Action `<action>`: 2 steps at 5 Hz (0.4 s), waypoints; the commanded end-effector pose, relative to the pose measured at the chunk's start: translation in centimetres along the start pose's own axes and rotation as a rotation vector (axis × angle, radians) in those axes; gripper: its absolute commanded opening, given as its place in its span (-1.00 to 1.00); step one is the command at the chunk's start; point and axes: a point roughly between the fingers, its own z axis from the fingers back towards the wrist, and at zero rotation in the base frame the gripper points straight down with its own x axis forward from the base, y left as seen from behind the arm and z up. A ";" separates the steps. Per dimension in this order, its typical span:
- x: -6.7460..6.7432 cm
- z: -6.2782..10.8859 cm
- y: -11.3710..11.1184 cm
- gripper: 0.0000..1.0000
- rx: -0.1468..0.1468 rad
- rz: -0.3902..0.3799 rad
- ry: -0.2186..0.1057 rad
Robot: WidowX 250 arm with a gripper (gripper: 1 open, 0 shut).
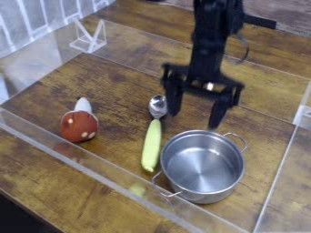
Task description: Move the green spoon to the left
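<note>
None of the move looks done: the green spoon lies flat on the worktop, just left of the steel pot. Its handle points toward the near edge, bowl away (long axis nearly front-to-back). Above it, the pincer hangs spread wide, empty.

Wooden table: green spoon, pot

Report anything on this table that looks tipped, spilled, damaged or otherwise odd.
Nothing stands out. The steel pot stands upright and empty, the green spoon lies flat beside it, and the red-brown toy rests on the wood, with no spill or damage visible.
</note>
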 end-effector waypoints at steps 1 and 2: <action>-1.6 2.4 0.9 1.00 -0.037 0.021 -0.093; -2.1 2.6 2.6 1.00 -0.043 0.073 -0.097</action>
